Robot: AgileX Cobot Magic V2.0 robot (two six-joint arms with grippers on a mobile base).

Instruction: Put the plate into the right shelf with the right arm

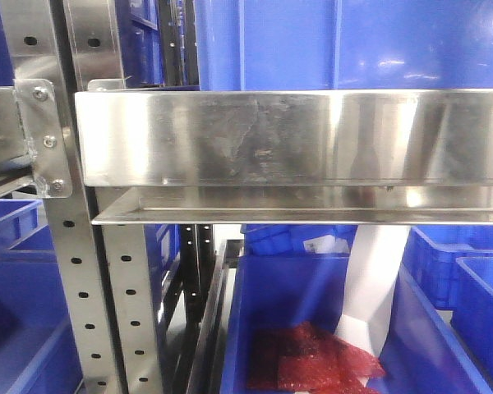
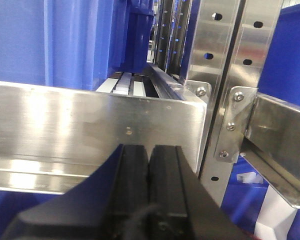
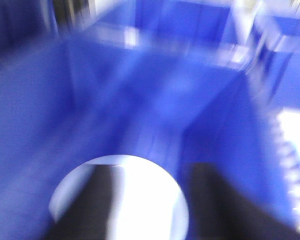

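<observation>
The right wrist view is heavily blurred. In it the white round plate (image 3: 145, 200) shows face-on, low in the frame, against the inside of a blue bin (image 3: 140, 100). My right gripper (image 3: 160, 170) is open: one dark finger (image 3: 97, 200) overlaps the plate's left half, and the other finger (image 3: 215, 200) stands off its right edge. The right shelf's steel rail (image 1: 296, 135) fills the front view; neither the plate nor the right arm shows there. My left gripper (image 2: 149, 150) is shut and empty, close to a steel rail (image 2: 90, 120).
Below the rail a blue bin (image 1: 263, 312) holds red bubble wrap (image 1: 312, 361) and a slanted white strip (image 1: 370, 279). More blue bins (image 1: 460, 271) flank it. Perforated steel uprights (image 1: 74, 271) and a bolted bracket (image 1: 43, 139) stand at left.
</observation>
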